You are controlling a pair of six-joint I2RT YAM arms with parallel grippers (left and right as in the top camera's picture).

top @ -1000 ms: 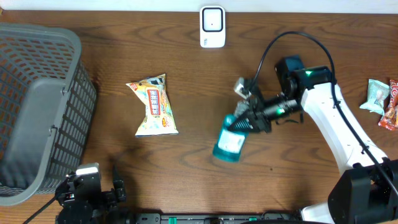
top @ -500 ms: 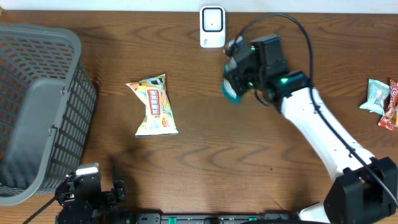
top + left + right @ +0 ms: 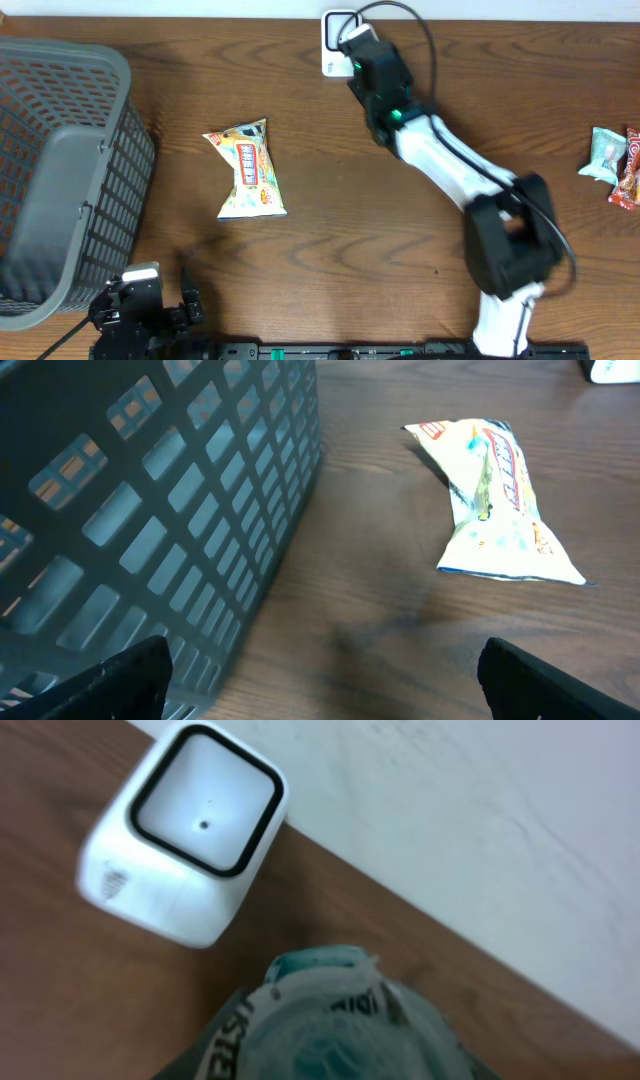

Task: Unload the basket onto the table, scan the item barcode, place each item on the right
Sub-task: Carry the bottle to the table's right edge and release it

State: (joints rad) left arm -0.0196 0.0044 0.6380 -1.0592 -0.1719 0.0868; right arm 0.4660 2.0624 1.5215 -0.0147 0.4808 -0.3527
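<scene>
Step in hand, as judged: presenting the item (image 3: 335,1020) to the scanner (image 3: 185,830).

- Right gripper (image 3: 352,50): extended to the far edge of the table (image 3: 330,250), just beside the scanner. It is closed narrowly on the item, which is teal with a crinkled top and fills the bottom of the wrist view. The finger contact itself is hidden.
- Item: held off the table, near the scanner. In the wrist view it sits to one side of the dark-framed window, not squarely over it.
- Barcode: not seen in any view. Which face carries it cannot be told.
- Left gripper (image 3: 325,685): parked at the near edge beside the basket (image 3: 60,170), fingers (image 3: 110,680) spread wide, nothing held.
- Snack bag (image 3: 248,170) lies flat on the table, well apart from the scanner. More packets (image 3: 605,155) lie at the right edge.

Notes for doing the step well (judgement):
- The item should be brought over the window, with the printed face turned toward the glass.
- If no read is obtained, the wrist should be rolled slowly so other faces are shown in turn.
- A short steady hold is preferred to a sweep, since the wrap is glossy and creased and the code may be distorted.
- The grip should be kept firm but need not be tightened, as the bottle looks rigid.
- The scanner should not be nudged.
</scene>
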